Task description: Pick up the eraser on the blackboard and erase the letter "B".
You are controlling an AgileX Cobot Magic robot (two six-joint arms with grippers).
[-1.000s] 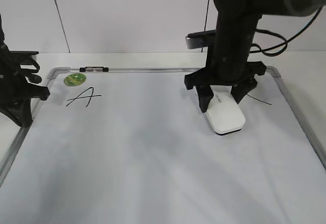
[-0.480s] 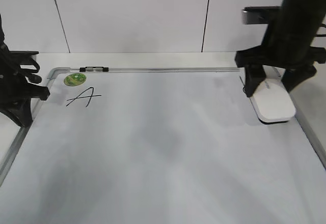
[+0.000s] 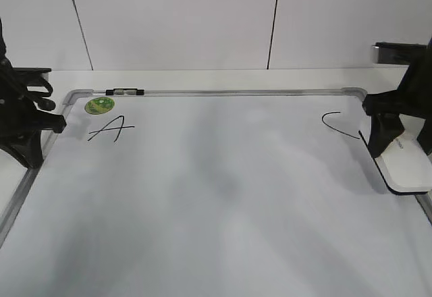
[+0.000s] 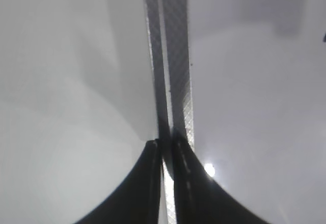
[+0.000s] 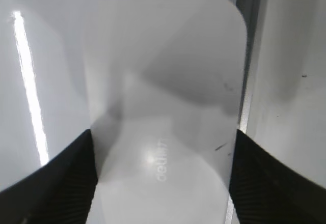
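Two claw fingers of right claw [image 3: 403, 150] clamped on eraser [image 3: 406, 169], at blackboard [image 3: 216, 202] right edge, left claw [image 4: 165, 183] nearly together

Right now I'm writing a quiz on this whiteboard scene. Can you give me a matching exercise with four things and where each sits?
Things:
1. eraser
2. letter A
3. letter C
4. green sticker

Places:
a. far left corner of the blackboard
b. at the right frame, between the right end effector's fingers
c. on the board just left of the eraser
d. just in front of the sticker

Pairs: 1-b, 2-d, 3-c, 4-a
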